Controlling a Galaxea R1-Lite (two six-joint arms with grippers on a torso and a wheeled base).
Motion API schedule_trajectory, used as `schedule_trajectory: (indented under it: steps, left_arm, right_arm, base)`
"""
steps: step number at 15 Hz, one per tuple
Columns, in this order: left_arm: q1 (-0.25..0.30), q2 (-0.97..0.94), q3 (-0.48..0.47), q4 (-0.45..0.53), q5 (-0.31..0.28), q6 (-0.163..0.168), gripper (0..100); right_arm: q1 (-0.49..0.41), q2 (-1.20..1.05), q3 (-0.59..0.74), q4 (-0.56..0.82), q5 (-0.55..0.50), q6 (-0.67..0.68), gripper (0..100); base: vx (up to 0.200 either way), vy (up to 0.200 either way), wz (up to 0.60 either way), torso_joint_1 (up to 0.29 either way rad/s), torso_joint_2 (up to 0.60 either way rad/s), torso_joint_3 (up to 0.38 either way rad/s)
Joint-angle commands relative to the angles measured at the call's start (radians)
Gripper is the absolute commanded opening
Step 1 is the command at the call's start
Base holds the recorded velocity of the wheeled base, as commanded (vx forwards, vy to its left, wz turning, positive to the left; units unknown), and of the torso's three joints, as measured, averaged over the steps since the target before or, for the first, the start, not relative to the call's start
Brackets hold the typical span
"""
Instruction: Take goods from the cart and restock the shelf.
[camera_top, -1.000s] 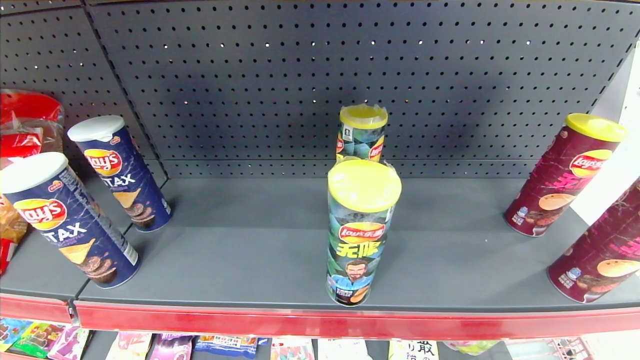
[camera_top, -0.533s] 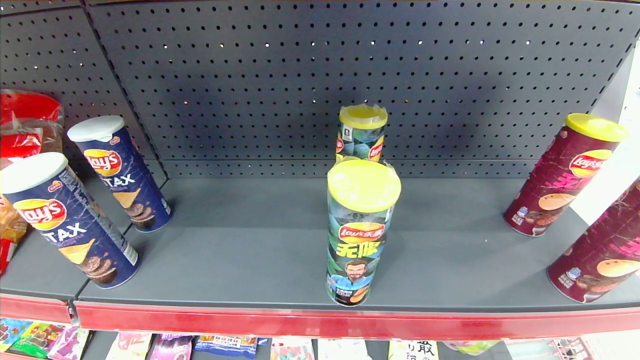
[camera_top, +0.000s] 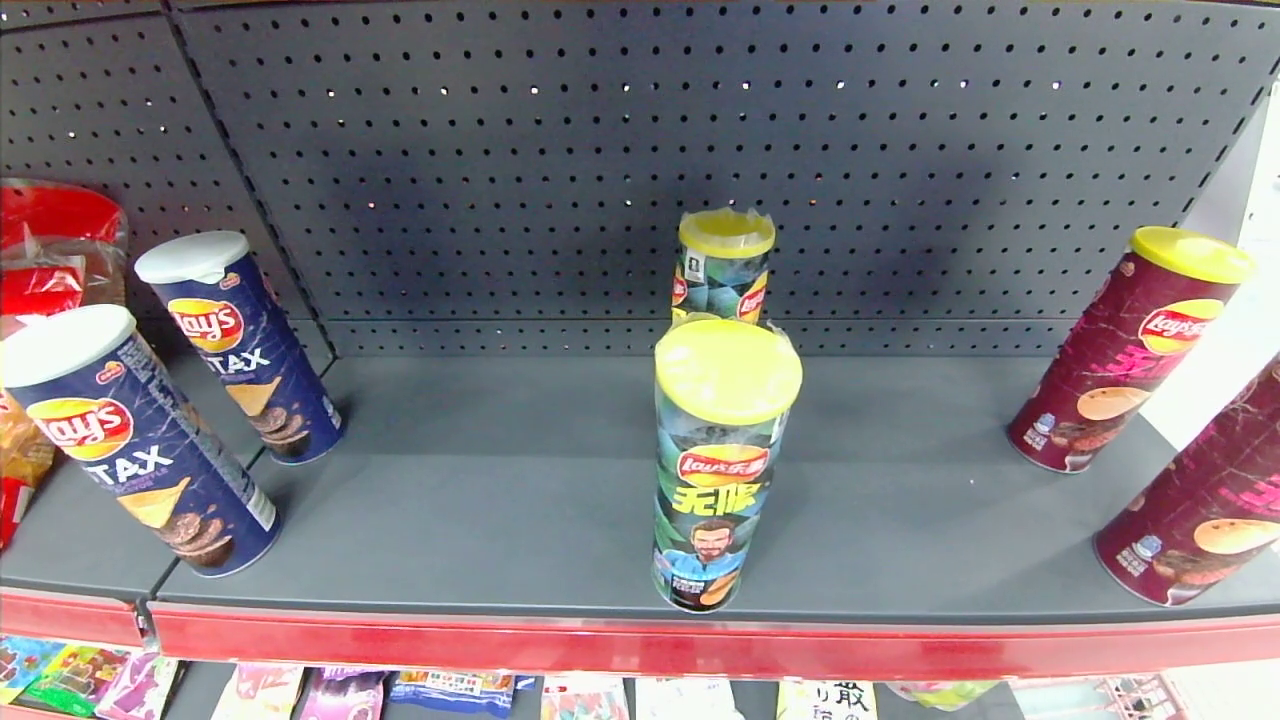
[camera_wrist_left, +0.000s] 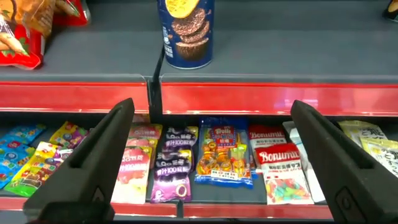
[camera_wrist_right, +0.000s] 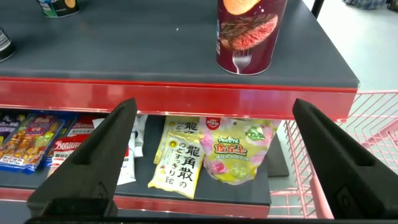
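Note:
The grey shelf (camera_top: 500, 500) with a red front lip carries upright chip cans. Two green cans with yellow lids (camera_top: 725, 460) (camera_top: 725, 265) stand in the middle, one behind the other. Two blue cans (camera_top: 240, 345) (camera_top: 130, 440) stand at the left and two maroon cans (camera_top: 1130, 350) (camera_top: 1200, 510) at the right. My left gripper (camera_wrist_left: 212, 106) is open and holds nothing, in front of the red lip below a blue can (camera_wrist_left: 185, 31). My right gripper (camera_wrist_right: 214, 102) is open and holds nothing, before the lip near a maroon can (camera_wrist_right: 249, 34). The pink wire cart (camera_wrist_right: 367, 155) lies beside it.
A perforated back panel (camera_top: 640, 150) closes the shelf behind. Red snack bags (camera_top: 40, 260) crowd the far left. The lower shelf holds several candy bags (camera_wrist_left: 224, 155) and snack packets (camera_wrist_right: 239, 152). Open shelf floor lies between the can groups.

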Motion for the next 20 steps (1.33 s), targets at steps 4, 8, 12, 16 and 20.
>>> schedule_trajectory:
  steps: [4, 8, 12, 16, 20]
  left_arm:
    - [0.000, -0.001, 0.000, 0.000, 0.000, -0.002, 100]
    - [0.000, -0.001, 0.000, 0.000, 0.000, -0.003, 100]
    - [0.000, -0.001, 0.000, 0.000, -0.001, 0.000, 100]
    - [0.000, -0.001, 0.000, 0.000, -0.001, -0.006, 100]
    - [0.000, -0.001, 0.000, 0.000, -0.001, -0.006, 100]
  right_arm:
    - [0.000, 0.000, 0.000, 0.000, 0.000, -0.002, 100]
    - [0.000, 0.000, 0.000, 0.000, 0.000, 0.000, 100]
    - [0.000, 0.000, 0.000, 0.000, 0.003, 0.000, 100]
    - [0.000, 0.000, 0.000, 0.000, 0.003, 0.000, 100]
    - [0.000, 0.000, 0.000, 0.000, 0.005, 0.000, 100]
  base:
    - [-0.150, 0.000, 0.00, 0.004, 0.00, 0.003]
    - [0.000, 0.000, 0.00, 0.000, 0.00, 0.000]
    - [0.000, -0.150, 0.00, -0.001, 0.00, 0.002]
    - [0.000, 0.000, 0.00, 0.000, 0.00, 0.000]
    - [0.000, 0.000, 0.00, 0.000, 0.00, 0.000]
